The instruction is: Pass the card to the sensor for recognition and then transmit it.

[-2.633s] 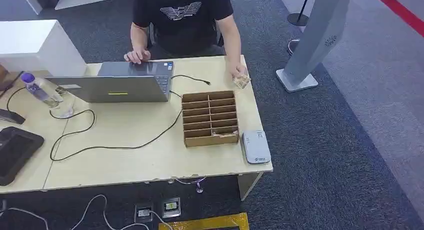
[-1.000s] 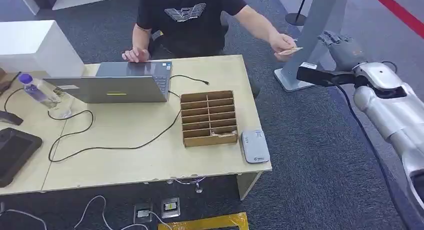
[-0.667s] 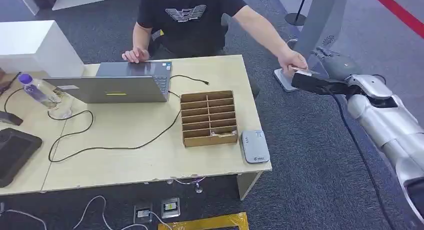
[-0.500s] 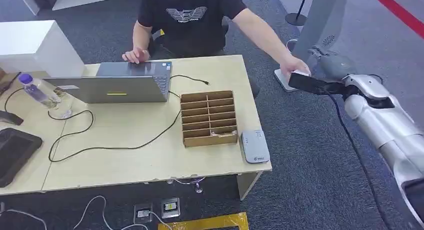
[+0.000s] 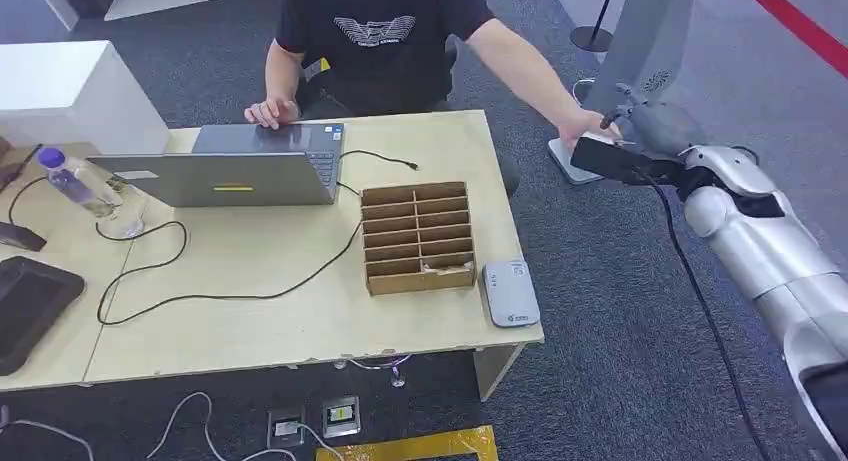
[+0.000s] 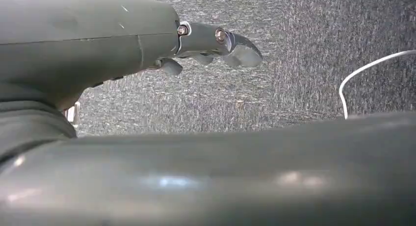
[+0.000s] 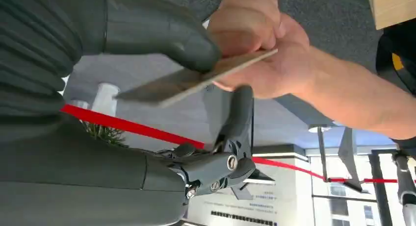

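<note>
Right hand (image 7: 147, 35) now against card (image 7: 196, 81)

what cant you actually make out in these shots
- Card, right wrist view: seen edge-on, so its face is unreadable; the person's hand and the right robot hand both touch it, so the holder is unclear.
- Card in head view: hidden behind the wrist.
- Left robot hand, left wrist view: fingers partly hidden behind one another.
- Sensor: markings too small.

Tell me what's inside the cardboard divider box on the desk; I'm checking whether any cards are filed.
The cardboard divider box has mostly bare slots. Something small and pale lies in a front right slot; unidentifiable. The walls hide parts of the slot floors.
</note>
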{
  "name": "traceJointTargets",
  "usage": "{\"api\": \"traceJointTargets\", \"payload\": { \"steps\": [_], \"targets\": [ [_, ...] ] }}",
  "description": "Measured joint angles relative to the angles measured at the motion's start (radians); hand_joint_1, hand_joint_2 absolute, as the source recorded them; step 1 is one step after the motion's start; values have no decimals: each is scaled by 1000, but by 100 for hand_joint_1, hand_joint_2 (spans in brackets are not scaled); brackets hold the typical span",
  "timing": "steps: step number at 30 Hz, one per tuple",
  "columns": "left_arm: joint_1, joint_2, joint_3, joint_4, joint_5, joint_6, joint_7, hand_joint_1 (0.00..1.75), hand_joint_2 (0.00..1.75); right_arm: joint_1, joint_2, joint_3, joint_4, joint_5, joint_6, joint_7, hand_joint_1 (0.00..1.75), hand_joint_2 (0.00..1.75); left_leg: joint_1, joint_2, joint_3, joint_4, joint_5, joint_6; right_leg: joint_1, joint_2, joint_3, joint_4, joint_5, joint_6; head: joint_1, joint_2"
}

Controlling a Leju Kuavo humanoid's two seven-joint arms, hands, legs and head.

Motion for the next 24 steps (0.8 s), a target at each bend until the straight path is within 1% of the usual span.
{"api": "traceJointTargets", "payload": {
  "steps": [9, 14, 19, 24],
  "targets": [
    [1, 3, -3, 0, 1, 0, 0, 0, 0, 10, -11, 0, -34, -6, 21, 17, 175, 175, 0, 0, 0, 0, 0, 0, 0, 0, 0, 0, 0, 0, 0, 0],
    [2, 3, -13, 0, 4, 0, 0, 0, 0, 27, -31, 2, -61, -41, 27, 33, 175, 175, 0, 0, 0, 0, 0, 0, 0, 0, 0, 0, 0, 0, 0, 0],
    [3, 5, -18, 0, 9, 0, 0, 0, 0, 71, -56, 3, -95, -82, 23, 53, 175, 175, 0, 0, 0, 0, 0, 0, 0, 0, 0, 0, 0, 0, 0, 0],
    [4, 5, -23, 0, 12, 2, 5, 0, 0, 135, -82, 3, -136, -108, 2, 66, 175, 175, 0, 0, 0, 0, 0, 0, 0, 0, 0, 0, 0, 0, 0, 0]
  ]
}}
